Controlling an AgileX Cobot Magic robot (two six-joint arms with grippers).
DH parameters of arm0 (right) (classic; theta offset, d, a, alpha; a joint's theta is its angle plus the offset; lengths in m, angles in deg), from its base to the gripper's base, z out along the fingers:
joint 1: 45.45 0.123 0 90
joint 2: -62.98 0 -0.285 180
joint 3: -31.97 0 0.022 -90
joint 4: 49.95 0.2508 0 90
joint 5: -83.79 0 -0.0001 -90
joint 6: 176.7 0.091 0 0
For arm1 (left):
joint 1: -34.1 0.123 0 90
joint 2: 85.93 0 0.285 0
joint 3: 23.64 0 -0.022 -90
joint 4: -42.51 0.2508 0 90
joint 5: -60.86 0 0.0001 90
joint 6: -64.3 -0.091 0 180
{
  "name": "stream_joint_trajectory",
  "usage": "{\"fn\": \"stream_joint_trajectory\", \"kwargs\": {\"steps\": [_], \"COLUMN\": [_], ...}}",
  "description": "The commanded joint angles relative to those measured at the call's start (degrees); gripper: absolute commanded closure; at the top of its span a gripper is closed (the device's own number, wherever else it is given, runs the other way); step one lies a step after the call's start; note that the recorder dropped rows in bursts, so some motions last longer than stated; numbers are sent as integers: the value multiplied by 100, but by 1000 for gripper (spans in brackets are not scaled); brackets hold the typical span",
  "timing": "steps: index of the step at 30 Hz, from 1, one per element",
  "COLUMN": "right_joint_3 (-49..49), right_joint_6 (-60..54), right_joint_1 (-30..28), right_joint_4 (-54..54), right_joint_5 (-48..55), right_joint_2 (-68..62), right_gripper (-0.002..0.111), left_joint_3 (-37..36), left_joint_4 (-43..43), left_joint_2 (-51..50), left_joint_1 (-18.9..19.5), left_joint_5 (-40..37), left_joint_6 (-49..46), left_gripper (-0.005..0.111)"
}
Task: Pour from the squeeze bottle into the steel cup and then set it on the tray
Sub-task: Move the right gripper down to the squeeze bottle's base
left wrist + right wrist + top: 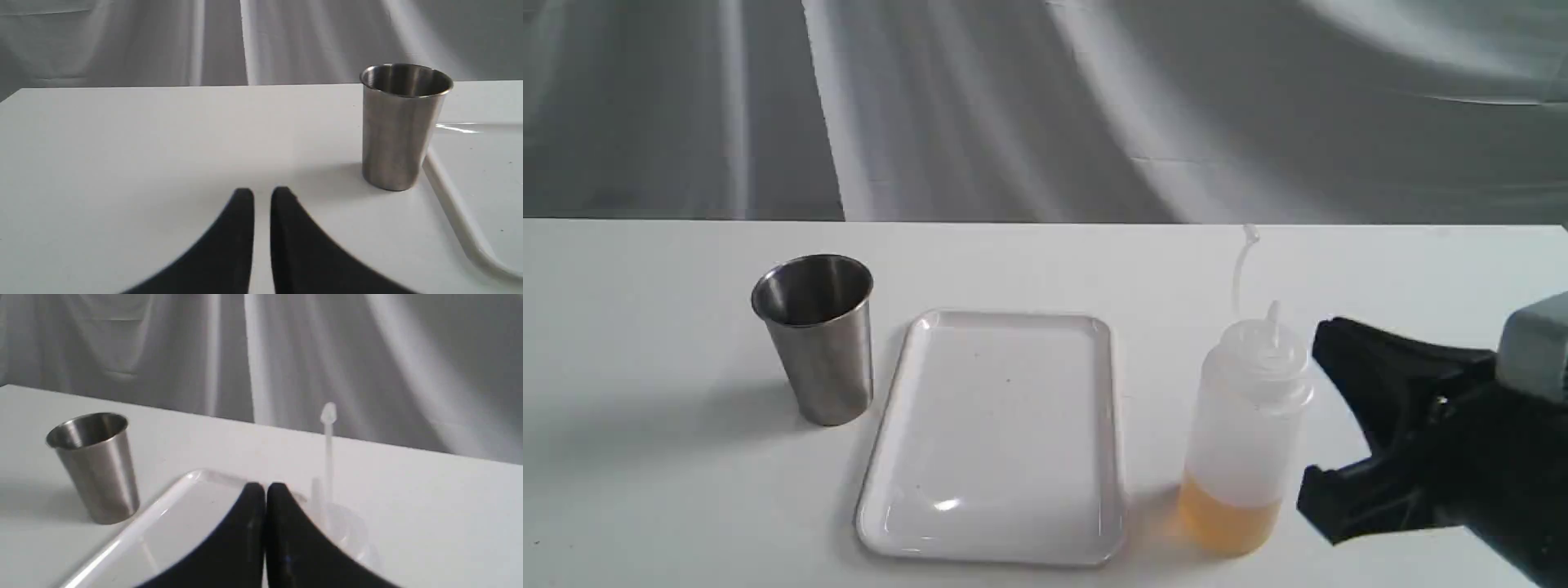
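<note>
The squeeze bottle (1245,433) stands upright on the table, right of the tray (996,433), with amber liquid in its bottom part and its cap strap sticking up. The steel cup (813,339) stands upright left of the tray. In the right wrist view my right gripper (265,486) is shut with nothing in it. The bottle's top (339,526) is just beside its fingers, not touching. The right arm (1462,457) hangs close to the bottle's right side. My left gripper (261,190) is shut, holds nothing and is well above the table, short of the cup (402,126).
The white table (645,490) ends at a straight far edge before a grey draped cloth (1045,106). The tray's rim (453,212) lies right beside the cup's base. Bare tabletop stretches left of the cup.
</note>
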Motion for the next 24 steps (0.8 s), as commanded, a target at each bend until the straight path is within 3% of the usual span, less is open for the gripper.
{"fn": "stream_joint_trajectory", "kwargs": {"steps": [1,14,24], "right_joint_3": [170,362,362], "right_joint_6": [1074,1151,1151], "right_joint_1": [11,11,11], "right_joint_4": [-1058,-1202,-725], "right_joint_5": [-51,-70,-1276], "right_joint_2": [-245,-1370,-2462], "right_gripper": [108,108,108], "left_joint_3": [-25,-25,-25], "left_joint_4": [-17,-17,-17], "left_joint_2": [15,15,15], "left_joint_1": [-46,-46,-46], "left_joint_5": [49,49,49], "left_joint_6": [25,13,25], "left_gripper": [98,98,98]}}
